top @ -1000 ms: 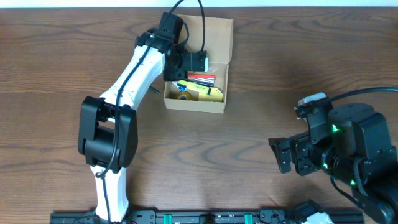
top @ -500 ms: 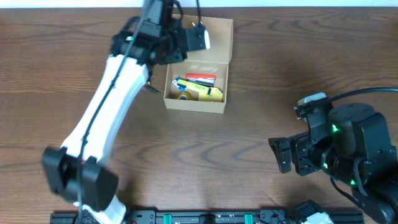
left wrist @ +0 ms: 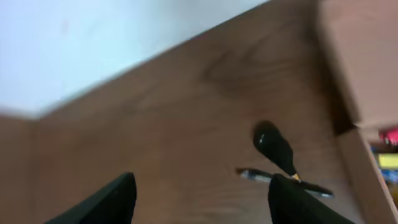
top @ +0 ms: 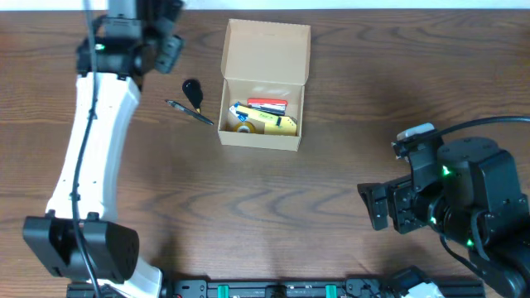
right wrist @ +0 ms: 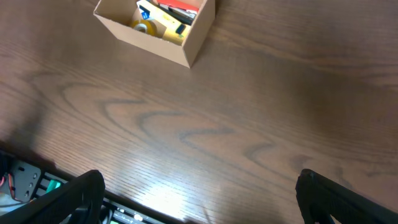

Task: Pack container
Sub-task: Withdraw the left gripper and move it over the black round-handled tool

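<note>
The tan cardboard container [top: 261, 132] stands at the table's back middle, its flap lid [top: 267, 50] open away from me. Inside lie a red item, a yellow item and a roll of tape [top: 243, 127]. The container also shows in the right wrist view [right wrist: 186, 46] and its edge in the left wrist view [left wrist: 367, 74]. A pen [top: 189, 112] and a black teardrop-shaped item lie on the table left of it, and show in the left wrist view too: the pen [left wrist: 280, 182], the black item. My left gripper [top: 170, 50] is open and empty, up at the back left. My right gripper [top: 377, 207] is open and empty at the right front.
The white wall beyond the table's back edge [left wrist: 93, 56] fills the top of the left wrist view. The rail at the table's front edge [right wrist: 25, 180] shows under my right gripper.
My left arm has lifted out of the container and swung left to the back left corner. The pen and black item now show beside the container. The right arm has not moved.
</note>
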`<state>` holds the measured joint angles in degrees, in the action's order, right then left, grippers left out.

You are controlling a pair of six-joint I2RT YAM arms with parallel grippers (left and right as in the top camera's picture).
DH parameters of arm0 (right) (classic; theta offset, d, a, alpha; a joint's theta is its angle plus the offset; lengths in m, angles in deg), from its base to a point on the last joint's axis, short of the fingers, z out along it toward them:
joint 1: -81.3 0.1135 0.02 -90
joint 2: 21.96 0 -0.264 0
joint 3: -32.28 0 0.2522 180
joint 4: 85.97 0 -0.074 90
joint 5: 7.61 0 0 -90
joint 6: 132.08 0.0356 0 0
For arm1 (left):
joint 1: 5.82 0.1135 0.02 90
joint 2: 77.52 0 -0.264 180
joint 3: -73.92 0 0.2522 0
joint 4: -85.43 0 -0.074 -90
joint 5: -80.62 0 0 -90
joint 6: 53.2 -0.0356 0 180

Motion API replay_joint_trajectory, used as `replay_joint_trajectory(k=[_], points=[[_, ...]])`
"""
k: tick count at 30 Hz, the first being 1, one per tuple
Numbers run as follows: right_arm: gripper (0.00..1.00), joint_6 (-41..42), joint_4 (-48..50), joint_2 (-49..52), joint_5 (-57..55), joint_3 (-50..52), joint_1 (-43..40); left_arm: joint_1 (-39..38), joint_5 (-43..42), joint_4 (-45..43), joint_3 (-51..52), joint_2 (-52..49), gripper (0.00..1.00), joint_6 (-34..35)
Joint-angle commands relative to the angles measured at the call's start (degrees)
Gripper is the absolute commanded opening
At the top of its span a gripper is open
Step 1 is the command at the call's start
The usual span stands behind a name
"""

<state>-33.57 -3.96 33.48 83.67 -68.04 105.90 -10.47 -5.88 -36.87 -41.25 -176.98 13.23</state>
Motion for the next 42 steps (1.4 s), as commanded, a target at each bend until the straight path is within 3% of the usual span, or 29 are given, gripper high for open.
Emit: replay_joint_trajectory(k=[1, 4, 14, 20, 27, 36, 40, 42], points=[[0.99, -0.46, -0.07, -0.04, -0.61, -0.74, -0.42, 2.45, -0.76, 1.11, 0.39, -2.25, 0.73, 13.57], [0.99, -0.46, -0.07, -0.04, -0.61, -0.74, -0.42, 2.75, -2.21, 1.7, 0.48, -4.72, 0.73, 15.87], [0.99, -0.46, -0.07, -0.04, -0.61, -0.74, -0.42, 2.69, -2.8, -0.11, 0.48, -15.17, 0.67, 43.89], [0.99, -0.46, -0.07, -0.04, -0.61, -0.74, -0.42, 2.34, -5.51, -1.2, 0.48, -18.29, 0.6, 55.17], [0.99, -0.46, -0.07, -0.04, -0.61, -0.74, -0.42, -1.53, -5.46, -6.71, 0.46, -21.27, 0.59, 55.93], [0.99, -0.46, -0.07, -0.04, -0.61, -0.74, -0.42, -4.52, -3.72, -5.95, 0.46, -24.0, 0.6, 55.91], [0.99, -0.46, -0.07, -0.04, -0.63, -0.74, -0.42, -4.81, 0.04, -2.93, 0.46, -24.52, 0.66, 55.91], [0.99, -0.46, -0.07, -0.04, -0.61, -0.74, -0.42, -4.76, 0.48, -2.14, 0.46, -24.81, 0.78, 55.91]])
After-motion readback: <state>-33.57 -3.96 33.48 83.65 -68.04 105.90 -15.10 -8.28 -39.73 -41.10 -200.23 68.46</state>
